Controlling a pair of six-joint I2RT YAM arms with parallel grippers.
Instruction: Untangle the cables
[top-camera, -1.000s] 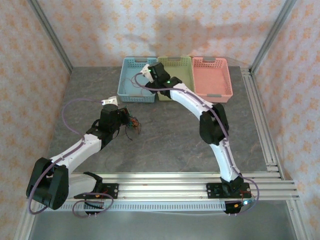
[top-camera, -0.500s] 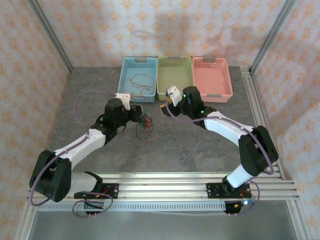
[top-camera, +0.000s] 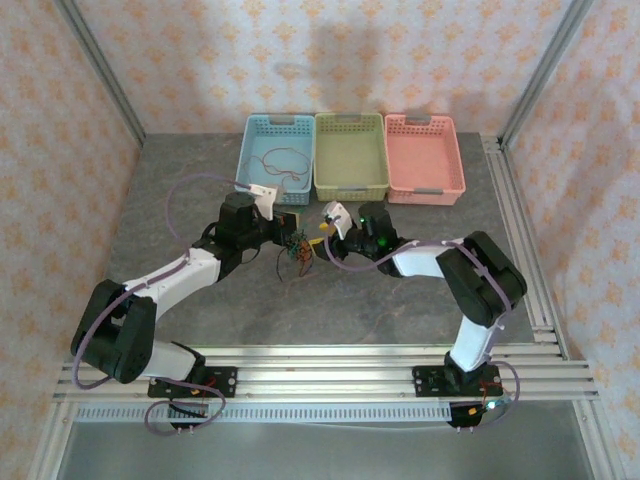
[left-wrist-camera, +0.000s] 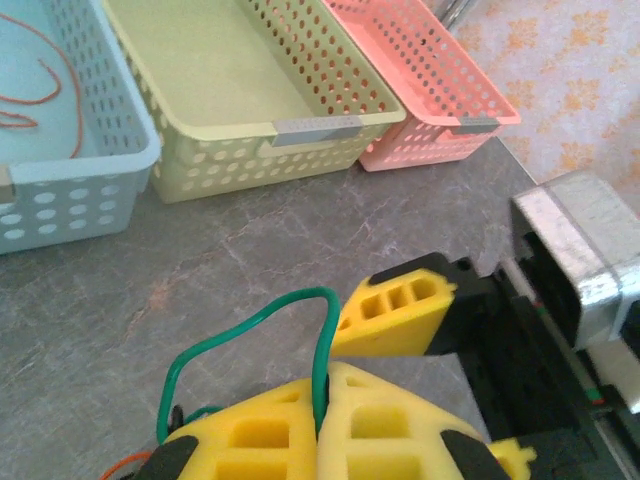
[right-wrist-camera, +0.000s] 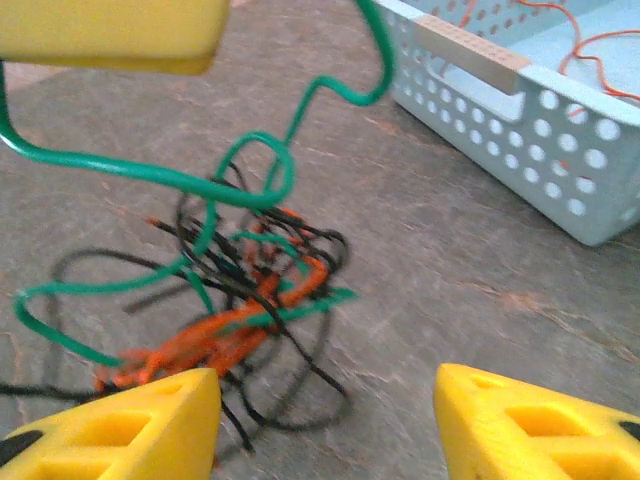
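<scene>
The cables (top-camera: 297, 250) hang as a small clump of green, black and orange wires just above the table (top-camera: 180, 180), between the two grippers. My left gripper (top-camera: 284, 236) is shut on a green cable (left-wrist-camera: 250, 325), which loops up out of its yellow fingertips (left-wrist-camera: 325, 385). My right gripper (top-camera: 318, 240) faces it from the right and is open. In the right wrist view its fingers (right-wrist-camera: 150, 425) stand wide apart just short of the clump (right-wrist-camera: 240, 290), touching nothing. One orange cable (top-camera: 280, 165) lies apart in the blue basket (top-camera: 246, 178).
Three baskets stand in a row at the back: blue, green (top-camera: 350, 190) and pink (top-camera: 425, 190). The blue basket's wall (right-wrist-camera: 520, 130) is close behind the clump. Aluminium rails (top-camera: 330, 365) run along the near edge and the right side.
My right arm swung from over the blue basket down to the clump, leaving an orange cable in that basket. My left gripper carried the clump right.
</scene>
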